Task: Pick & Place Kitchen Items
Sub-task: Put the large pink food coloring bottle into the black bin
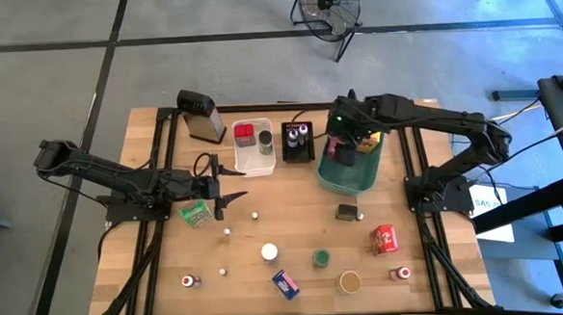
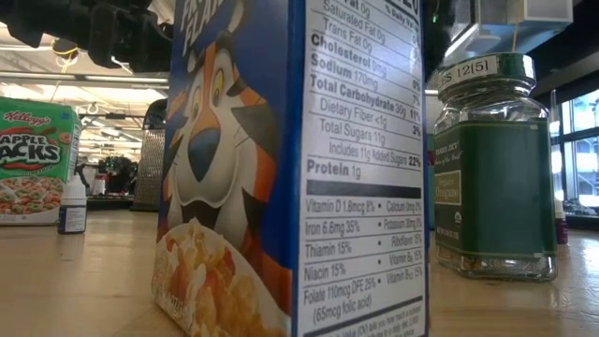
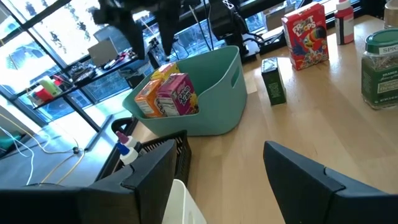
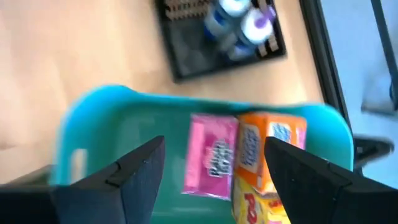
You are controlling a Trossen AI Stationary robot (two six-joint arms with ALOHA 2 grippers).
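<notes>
Open and empty, left gripper (image 1: 218, 193) just beside the green packet (image 1: 196, 212), nearer to it than the right gripper (image 1: 343, 147), likewise open and empty above the teal basket (image 1: 333, 181) with pink box (image 4: 211, 155) and orange box (image 4: 267, 149) standing inside.

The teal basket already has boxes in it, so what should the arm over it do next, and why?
Probably lift straight up and away. The right gripper hangs open and empty over the teal basket, and the pink box and orange box already lie inside. It could then go for something still on the table, perhaps the red box.
</notes>
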